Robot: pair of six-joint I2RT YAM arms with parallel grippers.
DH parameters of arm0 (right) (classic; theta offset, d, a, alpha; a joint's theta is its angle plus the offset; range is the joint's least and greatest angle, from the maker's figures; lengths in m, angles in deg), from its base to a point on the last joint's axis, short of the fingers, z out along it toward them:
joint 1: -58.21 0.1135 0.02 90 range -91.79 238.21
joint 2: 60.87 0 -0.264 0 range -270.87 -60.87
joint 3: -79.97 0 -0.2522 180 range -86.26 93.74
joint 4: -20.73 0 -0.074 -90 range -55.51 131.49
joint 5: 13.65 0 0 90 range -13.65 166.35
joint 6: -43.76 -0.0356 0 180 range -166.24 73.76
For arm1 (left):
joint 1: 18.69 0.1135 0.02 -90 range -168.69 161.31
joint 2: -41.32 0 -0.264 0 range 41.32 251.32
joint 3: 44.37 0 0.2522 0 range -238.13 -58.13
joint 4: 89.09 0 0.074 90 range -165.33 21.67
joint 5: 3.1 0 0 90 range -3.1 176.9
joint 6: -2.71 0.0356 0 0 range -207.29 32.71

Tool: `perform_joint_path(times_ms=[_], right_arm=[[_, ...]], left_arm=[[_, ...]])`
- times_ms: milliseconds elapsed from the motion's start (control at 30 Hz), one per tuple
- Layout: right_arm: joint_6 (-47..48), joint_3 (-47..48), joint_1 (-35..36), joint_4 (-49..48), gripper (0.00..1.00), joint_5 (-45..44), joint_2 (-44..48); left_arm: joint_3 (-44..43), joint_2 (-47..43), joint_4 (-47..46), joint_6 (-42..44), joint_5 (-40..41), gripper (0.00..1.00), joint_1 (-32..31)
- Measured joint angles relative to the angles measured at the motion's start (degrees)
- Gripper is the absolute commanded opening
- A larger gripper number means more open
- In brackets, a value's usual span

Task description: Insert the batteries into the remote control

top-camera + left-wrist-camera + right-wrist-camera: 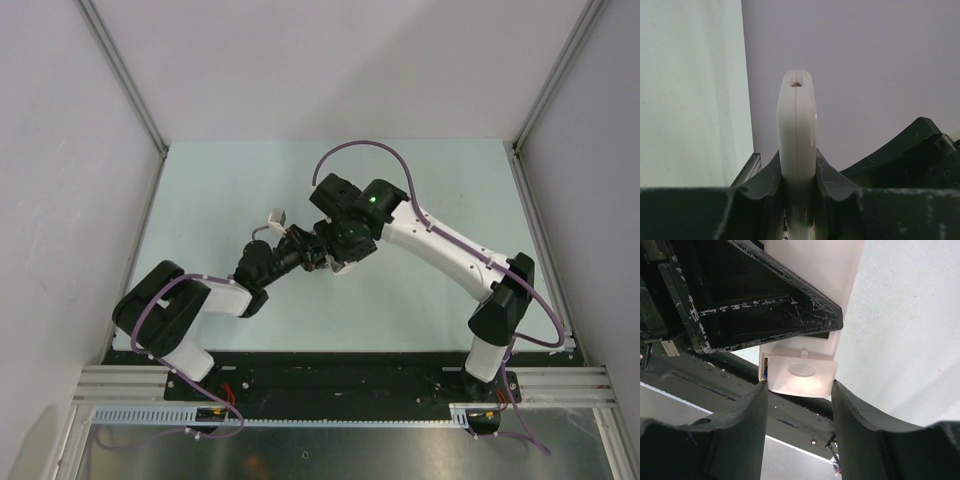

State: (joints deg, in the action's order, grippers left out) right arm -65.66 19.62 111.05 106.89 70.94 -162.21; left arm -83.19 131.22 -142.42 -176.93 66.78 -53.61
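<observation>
- Nearest, the two arm bases sit bolted to a black rail [340, 374] at the near edge of the desk [210, 190]. Both arms reach inward, so their grippers meet over the middle of the desk.
- The left gripper [799, 167] is pressed tight on the remote control [797, 120], pinching it across its flat faces so the thin edge faces the wrist camera. I read this as a holding grip that keeps the body steady in the air while the other arm works on it.
- The right gripper [798, 386] stands about half spread. Its fingers sit either side of the battery cover [801, 377] at the remote's end, at or very near its two lower corners (whether they actually press on it I cannot tell).
- The cover sits slightly off the body, with a gap at one side where a speck of blue [766, 371] shows. That is likely one of the batteries already in its bay, so the step in hand looks like seating or sliding the cover.
- The left gripper's black finger [765, 305] lies across the remote just above the cover and would limit how far the cover can travel.
- Beyond the grippers shows a small pale box [278, 214], the left arm's wrist camera. No other batteries are visible in any view.
- Farthest, grey walls [330, 70] close the space in, and the right arm's purple cable [365, 148] arches above the meeting point.
</observation>
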Motion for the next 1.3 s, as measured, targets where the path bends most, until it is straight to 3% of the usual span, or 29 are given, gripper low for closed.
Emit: perform_joint_path(times_ms=[1300], right_arm=[[-0.04, 3.13, 1.14, 1.03, 0.50, -2.32, -2.05]], left_arm=[[0.00, 0.94, -1.40, -0.39, -0.87, 0.00, -0.44]])
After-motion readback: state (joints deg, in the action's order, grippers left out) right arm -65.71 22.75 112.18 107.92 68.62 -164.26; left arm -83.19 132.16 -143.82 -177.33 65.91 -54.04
